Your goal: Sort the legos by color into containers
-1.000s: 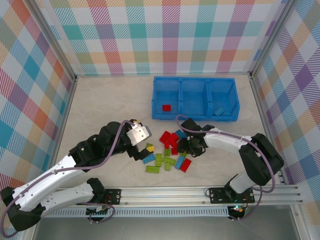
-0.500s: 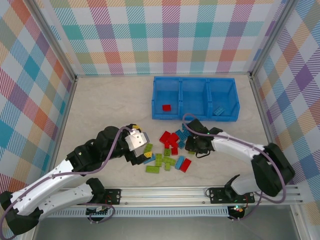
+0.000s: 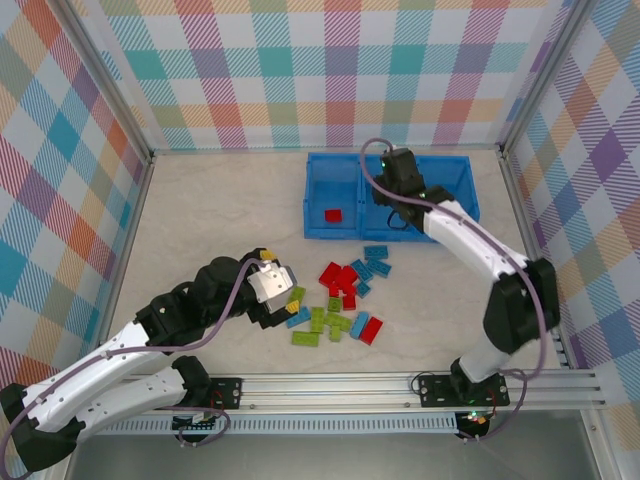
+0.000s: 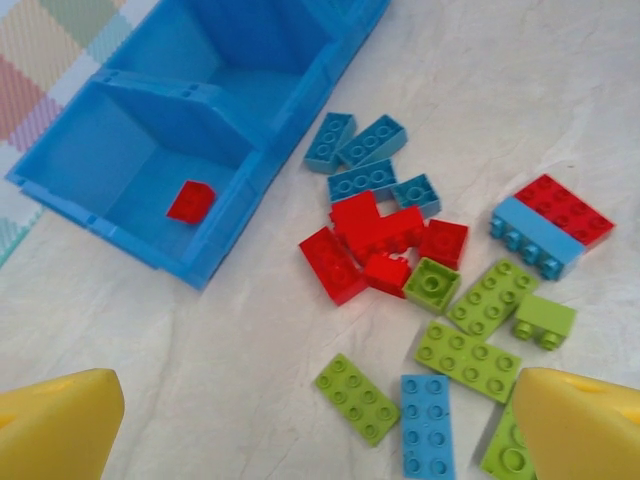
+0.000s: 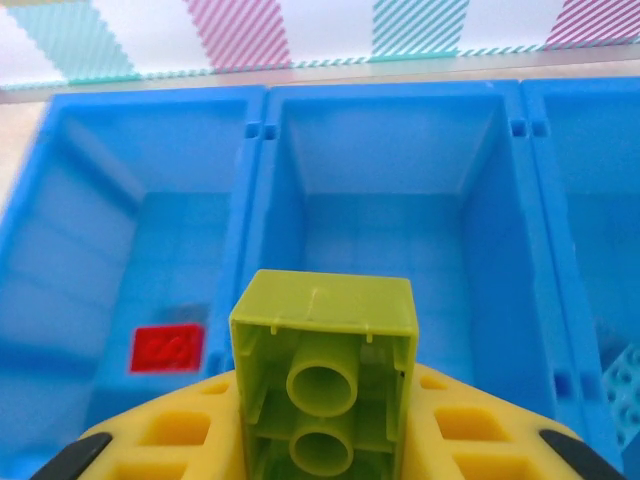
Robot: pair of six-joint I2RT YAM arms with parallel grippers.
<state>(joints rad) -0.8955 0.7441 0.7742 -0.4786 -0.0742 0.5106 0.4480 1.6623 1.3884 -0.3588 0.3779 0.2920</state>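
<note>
My right gripper [image 3: 397,178] hangs over the middle compartment of the blue tray [image 3: 445,158], the containers, and is shut on a lime green lego [image 5: 323,370] held underside up between its yellow fingers [image 5: 150,440]. A red lego [image 3: 333,215] [image 5: 167,348] lies in the left compartment and a light blue one [image 3: 437,222] in the right. Several red, green and light blue legos [image 3: 340,295] are scattered on the table in front of the tray. My left gripper [image 3: 290,293] [image 4: 318,430] stands open at the pile's left edge, over a green lego [image 4: 362,397] and a blue one [image 4: 426,425].
Plaid walls close off the table on three sides. A metal rail [image 3: 400,385] runs along the near edge. Bare tabletop [image 3: 220,200] lies left of the tray. The tray wall [image 4: 230,215] stands a short way beyond the pile.
My right gripper shut on a green lego in the pile, lifted it and carried it back over the tray's middle compartment. The left gripper dropped slightly nearer the pile, still open.
</note>
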